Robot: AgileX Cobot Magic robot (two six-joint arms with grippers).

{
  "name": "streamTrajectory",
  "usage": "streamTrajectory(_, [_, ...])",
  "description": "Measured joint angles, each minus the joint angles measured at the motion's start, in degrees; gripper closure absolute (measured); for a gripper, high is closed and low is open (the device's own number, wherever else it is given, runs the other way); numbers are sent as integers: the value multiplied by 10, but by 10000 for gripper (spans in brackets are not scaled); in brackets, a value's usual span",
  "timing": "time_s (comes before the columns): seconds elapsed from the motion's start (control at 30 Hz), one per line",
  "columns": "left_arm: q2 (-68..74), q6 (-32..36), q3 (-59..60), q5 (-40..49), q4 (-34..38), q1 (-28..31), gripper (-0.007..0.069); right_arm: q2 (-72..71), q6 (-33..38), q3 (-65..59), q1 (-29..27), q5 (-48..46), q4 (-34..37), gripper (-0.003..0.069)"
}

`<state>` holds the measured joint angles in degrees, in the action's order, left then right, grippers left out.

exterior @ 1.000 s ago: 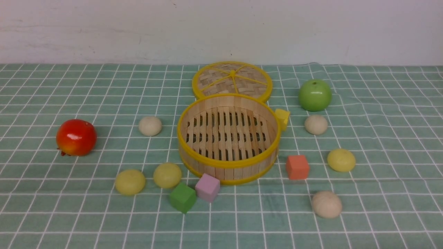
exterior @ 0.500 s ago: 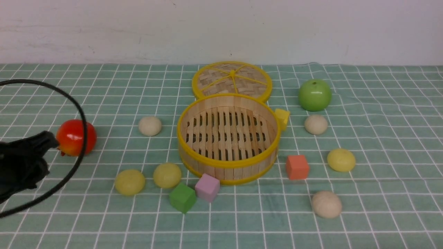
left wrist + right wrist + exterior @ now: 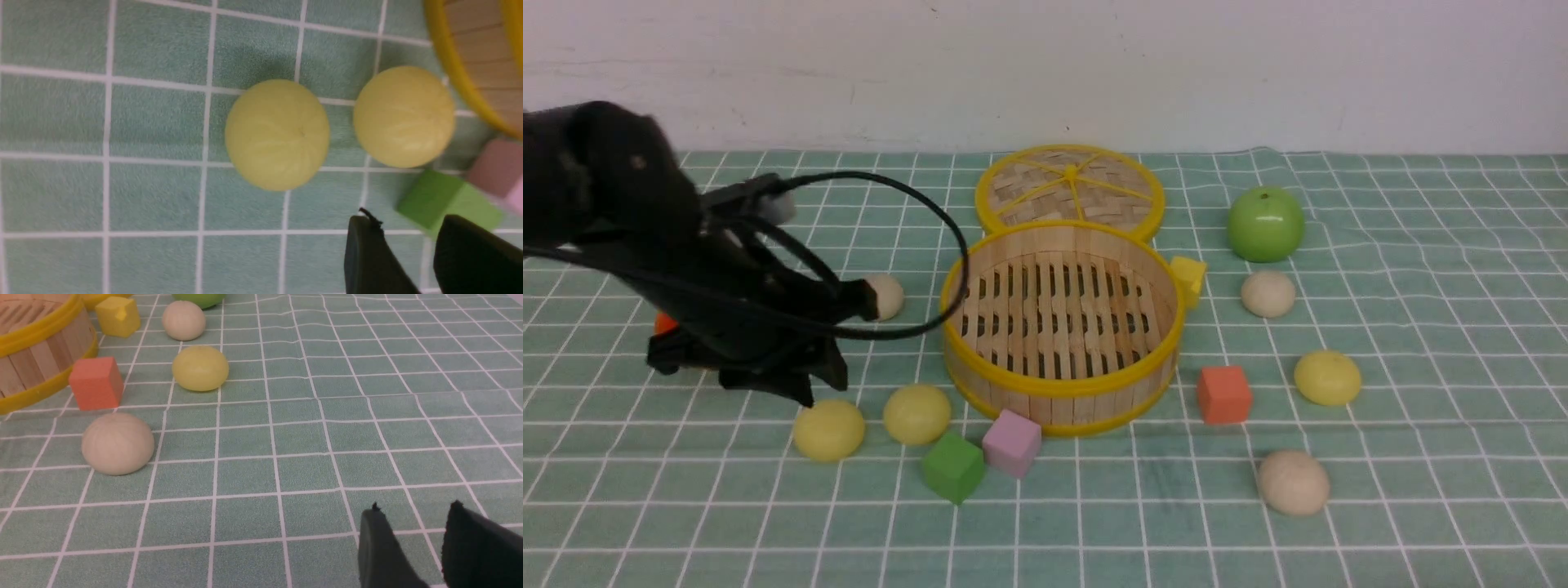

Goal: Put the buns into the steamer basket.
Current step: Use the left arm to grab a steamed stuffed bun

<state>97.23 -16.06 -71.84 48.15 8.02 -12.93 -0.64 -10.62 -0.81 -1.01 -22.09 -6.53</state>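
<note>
The right gripper (image 3: 412,522) sits nearest the robot, low over the checked cloth (image 3: 367,416). Its fingers are slightly apart and nothing is held between them.

From the steamer basket (image 3: 1045,406), a near beige bun (image 3: 1293,482) is found at 5 o'clock. At 7 o'clock a green cube (image 3: 953,467) and a pink cube (image 3: 1012,442) are set just in front of the inner yellow bun (image 3: 917,413) and the outer yellow bun (image 3: 828,429).

Within the last second the left arm (image 3: 686,269) has been brought in from 9 o'clock. It was absent before and is now poised above the outer yellow bun. The left gripper (image 3: 404,241) is shown with fingers a little apart and empty; the bun lies ahead of the fingertips, not between them.

Farther out, a third yellow bun (image 3: 1328,377) lies at 4 o'clock. Beige buns lie at 2 o'clock (image 3: 1267,293) and at 10 o'clock (image 3: 888,294) — the latter partly covered by the arm.

No bun has been displaced, and the basket is empty. The first pick is judged to be starting — lowering over the bun is required before closing.
</note>
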Motion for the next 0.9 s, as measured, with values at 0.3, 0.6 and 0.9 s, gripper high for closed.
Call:
streamTrajectory(0.3, [89, -139, -82, 55, -210, -67, 386, 0, 0, 0, 0, 0, 0, 419])
streamTrajectory(0.6, [117, -149, -84, 34, -223, -67, 386, 0, 0, 0, 0, 0, 0, 419])
streamTrajectory(0.9, [137, -150, -86, 26, -221, -67, 386, 0, 0, 0, 0, 0, 0, 419])
